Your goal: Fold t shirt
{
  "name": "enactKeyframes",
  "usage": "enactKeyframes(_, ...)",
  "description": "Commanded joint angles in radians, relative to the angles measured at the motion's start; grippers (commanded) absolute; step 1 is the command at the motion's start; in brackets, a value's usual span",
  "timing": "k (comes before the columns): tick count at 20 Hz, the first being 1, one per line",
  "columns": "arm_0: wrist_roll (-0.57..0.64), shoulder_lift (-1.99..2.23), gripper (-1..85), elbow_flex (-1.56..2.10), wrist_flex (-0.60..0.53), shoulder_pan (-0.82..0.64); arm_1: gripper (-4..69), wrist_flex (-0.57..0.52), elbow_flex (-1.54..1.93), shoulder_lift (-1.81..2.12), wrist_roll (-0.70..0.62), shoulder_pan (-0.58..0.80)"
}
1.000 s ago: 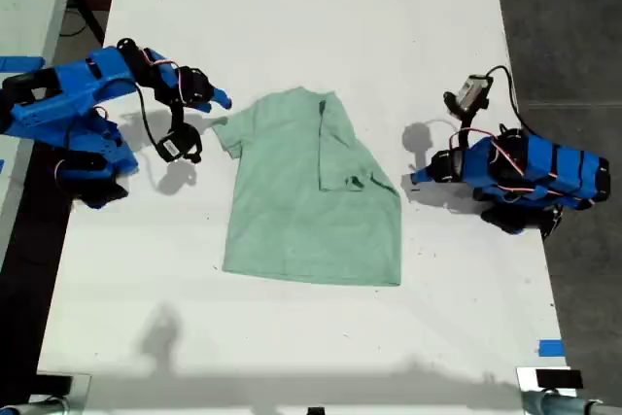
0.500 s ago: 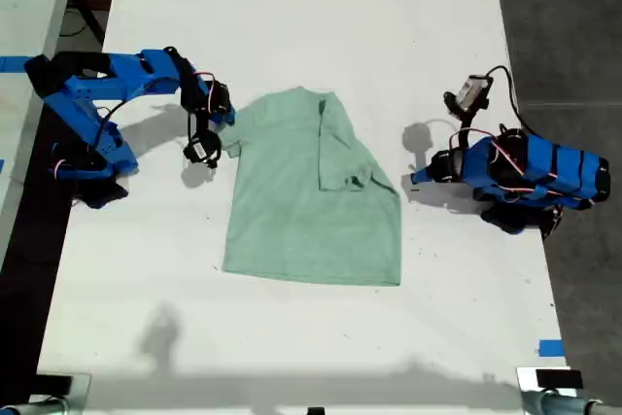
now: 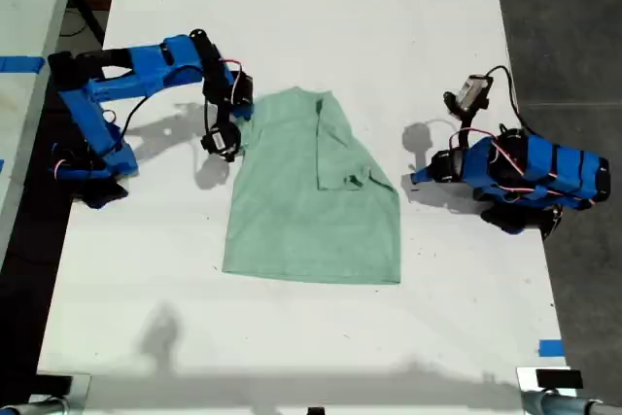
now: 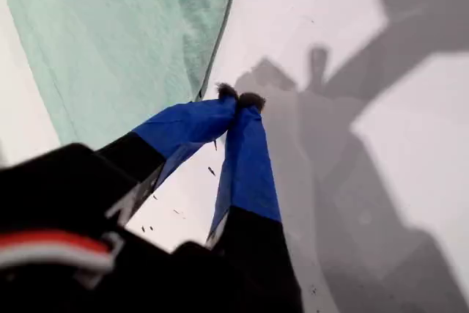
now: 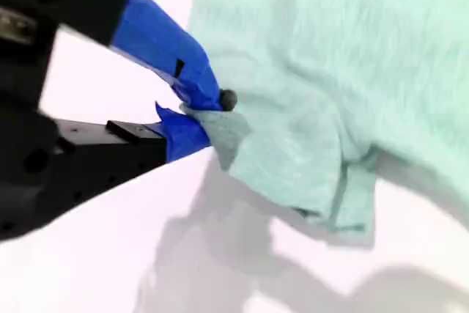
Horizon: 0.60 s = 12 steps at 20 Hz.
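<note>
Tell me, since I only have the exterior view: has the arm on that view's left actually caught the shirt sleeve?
Observer: Yes. The second wrist view shows my second gripper with its jaws shut on the sleeve edge of the t shirt.
Operator: And the arm on the exterior view's right?
Observer: That is my first gripper. Its wrist view shows the jaws shut on nothing, with the tips over bare table just beside the shirt's edge.
Operator: Is the sleeve off the table?
Observer: The cloth is bunched at the jaws and a shadow lies under the sleeve, so it looks slightly raised.
</note>
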Motion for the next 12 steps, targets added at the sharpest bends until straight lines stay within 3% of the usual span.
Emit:
enactKeyframes(1, -0.040, 0.002, -0.3, -0.198, 0.015, 0.080, 0.6, 0.000, 0.048, 0.009, 0.005, 0.003)
enactKeyframes(10, -0.106, -0.285, 1.6, -0.644, -0.091, 0.314, 0.6, 0.000, 0.048, 0.009, 0.000, 0.003)
enactKeyframes(11, -0.112, -0.333, 11.2, -0.646, -0.106, 0.330, 0.6, 0.000, 0.048, 0.009, 0.000, 0.003)
enactKeyframes(12, -0.121, -0.388, 26.7, -0.666, -0.107, 0.334, 0.6, 0.000, 0.048, 0.009, 0.000, 0.003)
